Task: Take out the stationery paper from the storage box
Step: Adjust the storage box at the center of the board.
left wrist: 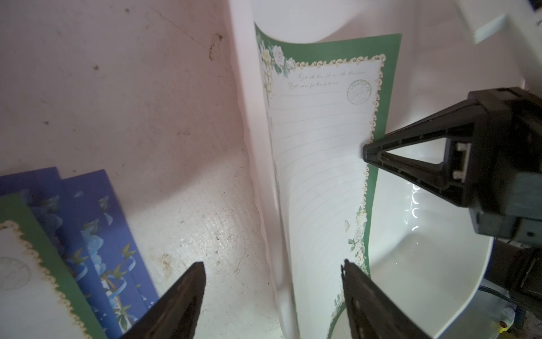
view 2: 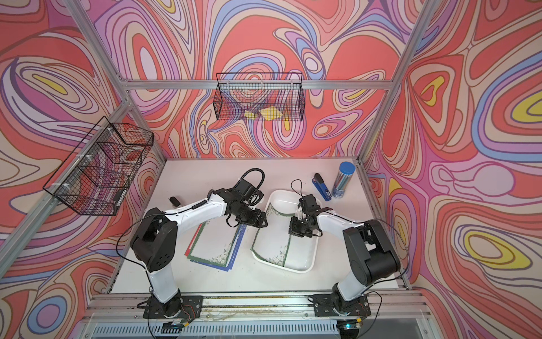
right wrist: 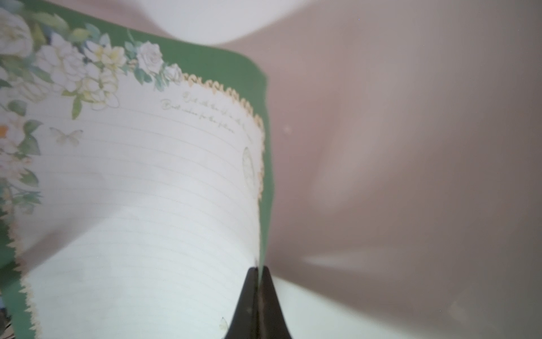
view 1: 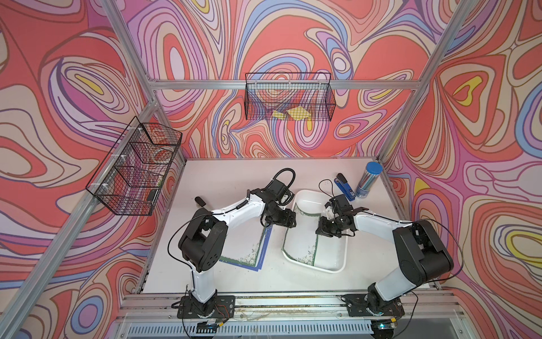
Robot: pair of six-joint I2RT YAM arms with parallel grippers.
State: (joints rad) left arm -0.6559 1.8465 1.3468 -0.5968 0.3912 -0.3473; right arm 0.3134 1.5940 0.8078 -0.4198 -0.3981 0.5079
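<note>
The storage box (view 1: 331, 259) (view 2: 302, 258) is a shallow white tray at the table's middle right. One green-bordered, lined sheet of stationery paper (view 1: 302, 239) (left wrist: 319, 164) (right wrist: 140, 205) curls up inside it against the left wall. My right gripper (right wrist: 258, 268) (view 1: 322, 232) is shut on that sheet's green side edge, and its tip (left wrist: 366, 152) also shows in the left wrist view. My left gripper (left wrist: 272, 262) (view 1: 271, 224) hangs open over the box's left rim, holding nothing. A pile of blue- and green-bordered sheets (view 1: 249, 249) (view 2: 217, 243) (left wrist: 96, 234) lies on the table left of the box.
A blue stapler (view 1: 344, 187) and a tube with a blue cap (view 1: 368, 180) stand behind the box. Black wire baskets hang on the back wall (view 1: 289, 97) and the left wall (view 1: 135, 170). The back one holds yellow paper pieces (view 1: 293, 113). A small black object (view 1: 201, 201) lies far left.
</note>
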